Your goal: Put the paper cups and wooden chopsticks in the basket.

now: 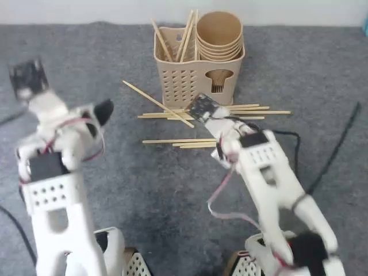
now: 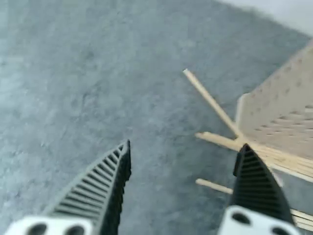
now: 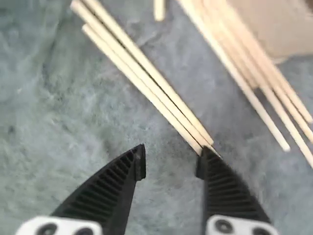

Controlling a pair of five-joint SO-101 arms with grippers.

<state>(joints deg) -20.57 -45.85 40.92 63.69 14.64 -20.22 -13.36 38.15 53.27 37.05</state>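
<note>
So the whole thing sits on a grey fuzzy surface (image 1: 144,190), with the left arm (image 1: 57,190) and the right arm (image 1: 270,172) planted at the near edge in the high view. At the far side there's a beige slotted basket (image 1: 184,80), standing upright. A stack of paper cups (image 1: 219,34) is already nested in one side of it, and a few wooden chopsticks (image 1: 185,34) are poking up out of the other side. Plenty of loose chopsticks are still flat on the surface though: a bunch (image 1: 253,112) lying right along the front foot of the basket, one diagonal stick (image 1: 150,99) crossing over them, and a smaller bundle (image 1: 172,141) a bit nearer the arms. The right arm is bent down over that area, and its wrist view shows the bundle (image 3: 146,78) as three sticks side by side, with their ends right at the tip of one jaw. Right jaws are spread apart, not pinching anything. Left jaws are spread wide too, holding nothing, off to the side of the basket (image 2: 288,112) with the diagonal stick (image 2: 210,100) out ahead of them.
</note>
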